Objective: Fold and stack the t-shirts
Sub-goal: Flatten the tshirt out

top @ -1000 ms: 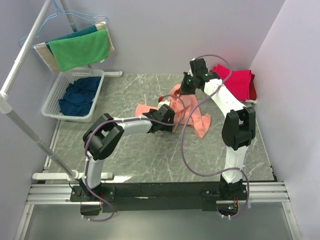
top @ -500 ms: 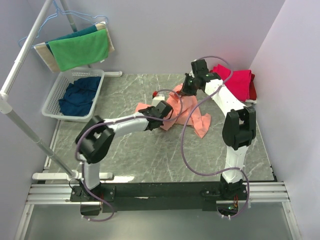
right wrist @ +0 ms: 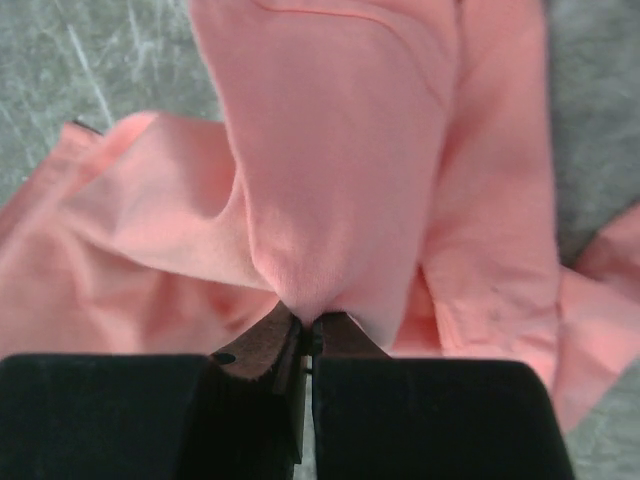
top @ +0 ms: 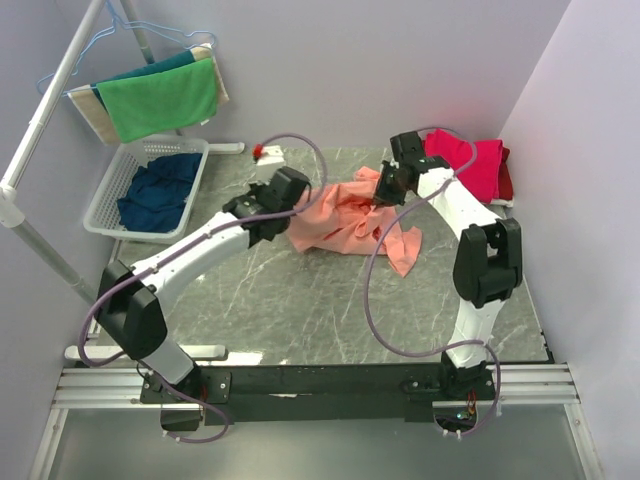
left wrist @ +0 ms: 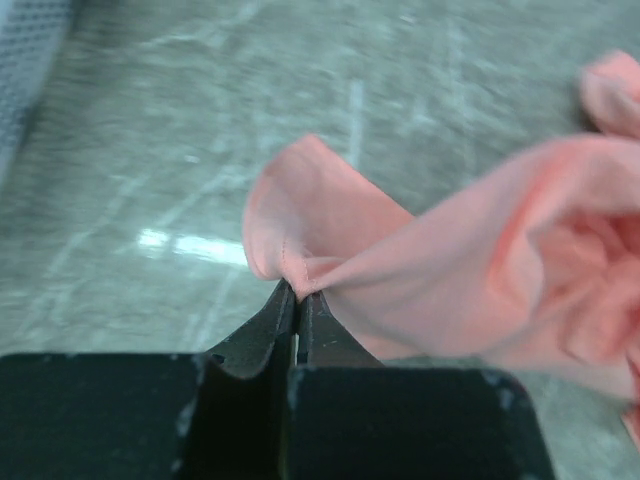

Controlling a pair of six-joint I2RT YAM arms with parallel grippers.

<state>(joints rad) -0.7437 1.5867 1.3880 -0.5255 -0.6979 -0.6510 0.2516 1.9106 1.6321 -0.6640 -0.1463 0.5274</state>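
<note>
Spreading looks the step in hand: left gripper and right gripper each pinch an edge of the salmon-orange t-shirt, bunched on the bench; next, draw them apart to flatten it.

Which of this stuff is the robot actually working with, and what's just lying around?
For the job:
salmon tee
pink-red tee pile
navy tees in the basket

Just lying about:
green cloth
teal cloth
beige cloth
rack
hanger
</note>
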